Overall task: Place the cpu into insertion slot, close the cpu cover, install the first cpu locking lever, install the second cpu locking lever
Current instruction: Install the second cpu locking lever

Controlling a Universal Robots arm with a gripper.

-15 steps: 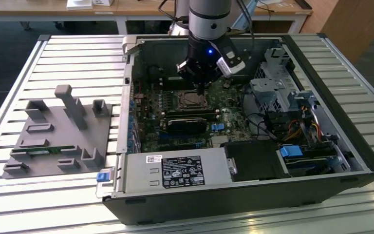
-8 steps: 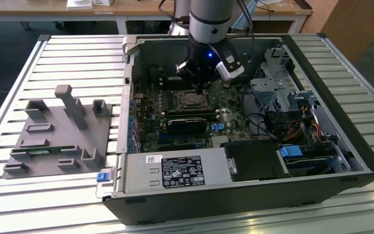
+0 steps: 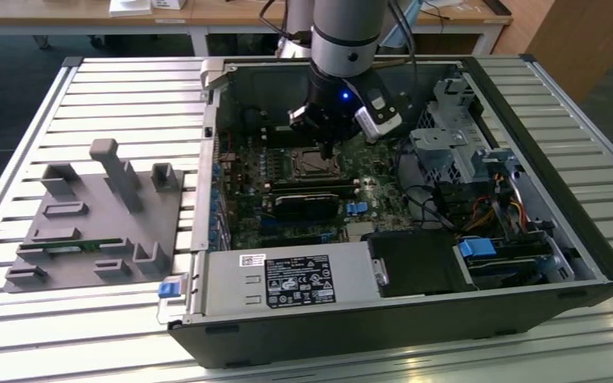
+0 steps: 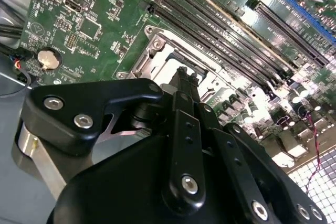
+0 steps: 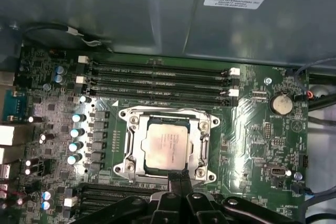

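Even daylight fills the exterior view; the slatted table (image 3: pixel 73 96) is bright, almost washed out along its near edge, while the inside of the computer case (image 3: pixel 392 199) sits in shade, its motherboard dim and low in contrast. A small blue light glows on the arm's wrist (image 3: pixel 345 96).

In the second wrist view glare burns out the far corner of the motherboard (image 4: pixel 94 19), and the gripper (image 4: pixel 185 74) body close to the lens is sharp — in focus.

In the first wrist view the cpu (image 5: pixel 166 142) lid reflects a pale, hazy sheen, and capacitors (image 5: pixel 77 131) flare white — the picture is a little soft overall.
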